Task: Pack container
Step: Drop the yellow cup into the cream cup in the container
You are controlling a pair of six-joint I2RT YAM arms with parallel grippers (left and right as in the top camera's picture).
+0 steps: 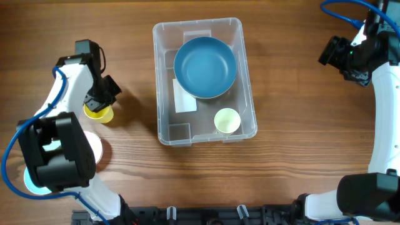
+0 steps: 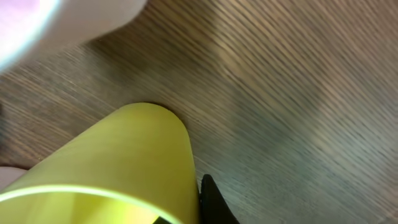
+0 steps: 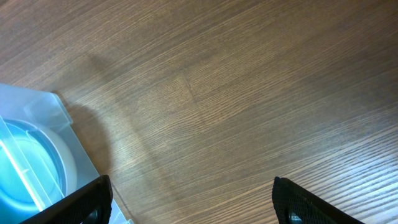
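Left end effector point(image 1: 99, 103) closed on yellow cup's rim for packing into container point(image 1: 164, 134); holding right end effector point(image 3: 191, 186) spread.

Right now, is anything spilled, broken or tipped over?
No, nothing stands out. The blue bowl and the pale green cup sit open side up inside the container, and the yellow cup stands on the table. Nothing looks spilled or cracked.
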